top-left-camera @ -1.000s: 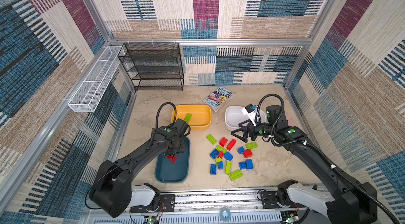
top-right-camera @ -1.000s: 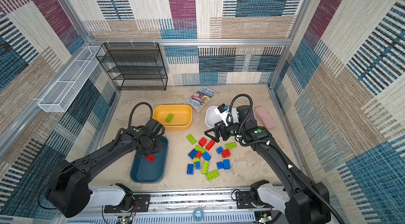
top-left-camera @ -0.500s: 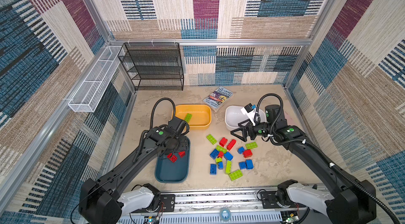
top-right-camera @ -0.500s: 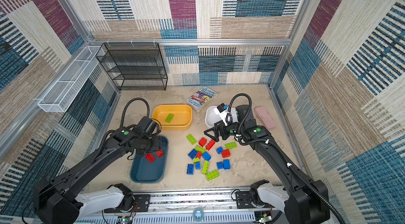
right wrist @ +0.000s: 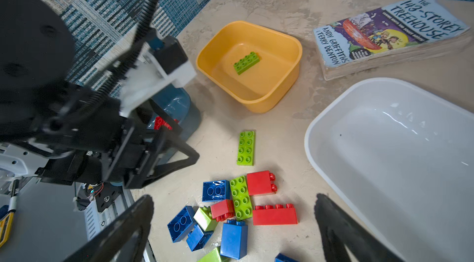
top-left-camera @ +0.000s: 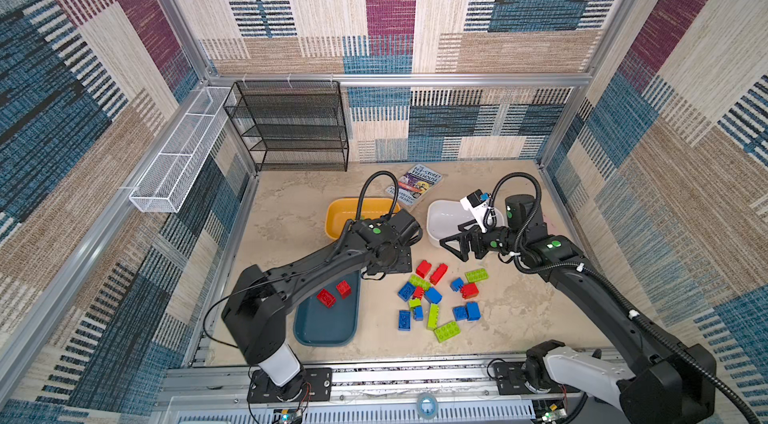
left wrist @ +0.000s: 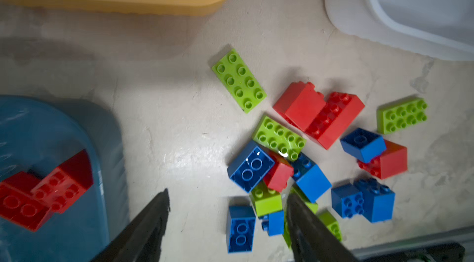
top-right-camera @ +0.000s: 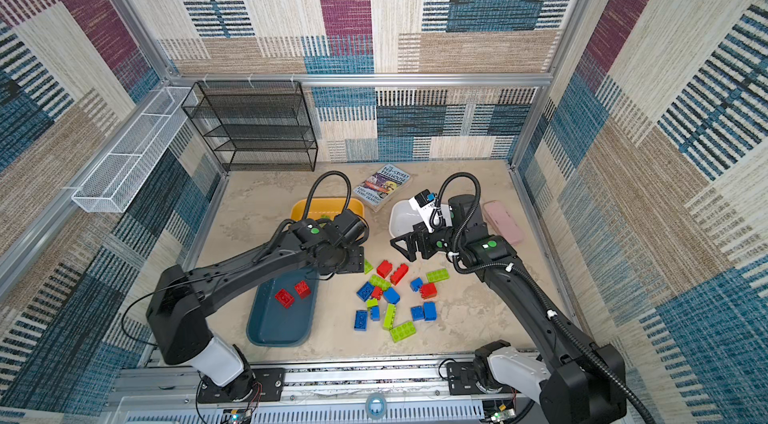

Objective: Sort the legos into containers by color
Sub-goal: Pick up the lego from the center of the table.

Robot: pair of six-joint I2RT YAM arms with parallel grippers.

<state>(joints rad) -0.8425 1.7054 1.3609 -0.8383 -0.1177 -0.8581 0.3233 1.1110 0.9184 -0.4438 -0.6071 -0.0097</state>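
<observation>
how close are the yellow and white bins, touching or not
Apart. The right wrist view shows a strip of bare table between the yellow bin and the white bin.

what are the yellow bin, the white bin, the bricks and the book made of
Yellow bin: moulded plastic by the look, smooth semi-gloss; rounded one-piece walls and rim.
White bin: probably the same plastic, glossier; bright glints on its floor.
Long red brick, and the rest alike: hard plastic, slight sheen; crisp moulded studs.
Book: paper, seemingly a paperback; scuffed cover, soft page edges.
</observation>
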